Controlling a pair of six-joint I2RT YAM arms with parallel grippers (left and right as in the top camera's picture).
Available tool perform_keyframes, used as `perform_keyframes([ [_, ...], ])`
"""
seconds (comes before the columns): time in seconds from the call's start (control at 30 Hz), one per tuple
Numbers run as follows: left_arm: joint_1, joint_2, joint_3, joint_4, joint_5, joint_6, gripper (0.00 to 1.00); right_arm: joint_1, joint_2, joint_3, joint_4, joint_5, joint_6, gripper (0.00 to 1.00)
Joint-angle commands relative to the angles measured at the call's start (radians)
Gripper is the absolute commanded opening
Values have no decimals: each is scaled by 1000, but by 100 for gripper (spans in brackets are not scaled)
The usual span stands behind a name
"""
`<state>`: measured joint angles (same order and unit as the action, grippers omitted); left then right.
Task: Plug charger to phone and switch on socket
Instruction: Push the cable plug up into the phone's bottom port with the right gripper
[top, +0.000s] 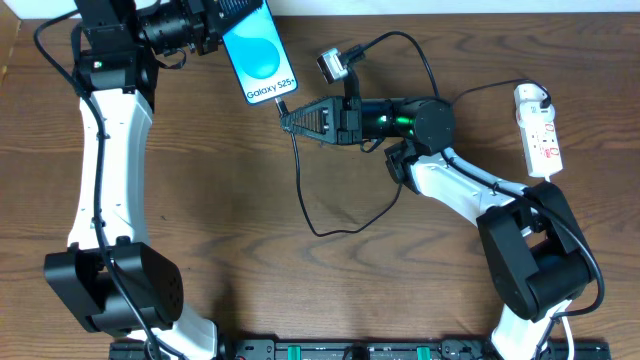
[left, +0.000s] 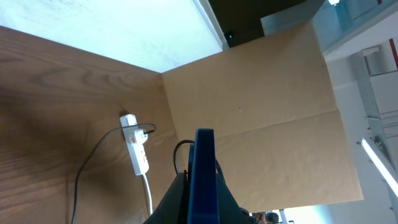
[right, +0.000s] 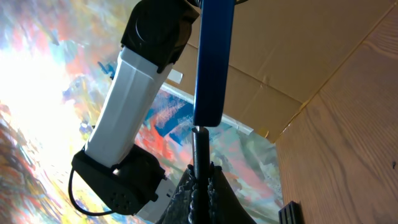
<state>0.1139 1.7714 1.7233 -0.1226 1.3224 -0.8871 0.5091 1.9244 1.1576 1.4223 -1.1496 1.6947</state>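
Now: right gripper is clamped fully down on the charger, just behind its connector. The tip sits right at the lower edge of the phone; I cannot tell whether it is seated. The left gripper is closed on the phone's far end, holding it above the table with the screen up.

The cable is limp, so I judge the stiff connector the only useful hold. The phone is rigid, smooth and likely slippery, so push straight along the port. The socket lies well apart at the right and looks light; it may slide when the switch is pressed.
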Motion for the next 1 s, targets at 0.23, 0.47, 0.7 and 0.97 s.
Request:
perform_keyframes([
  [0.23, -22, -10, 1, 9, 16, -5, 7, 10, 6, 7, 6, 26, 6, 1],
  [0.47, -22, -10, 1, 8, 2, -5, 7, 10, 6, 7, 0, 25, -14, 1],
  [0.7, -21, -10, 1, 9, -26, 3, 7, 10, 6, 7, -2, 24, -27, 1],
  [0.97, -21, -10, 1, 8, -24, 4, 8, 9, 6, 7, -60, 25, -70, 1],
])
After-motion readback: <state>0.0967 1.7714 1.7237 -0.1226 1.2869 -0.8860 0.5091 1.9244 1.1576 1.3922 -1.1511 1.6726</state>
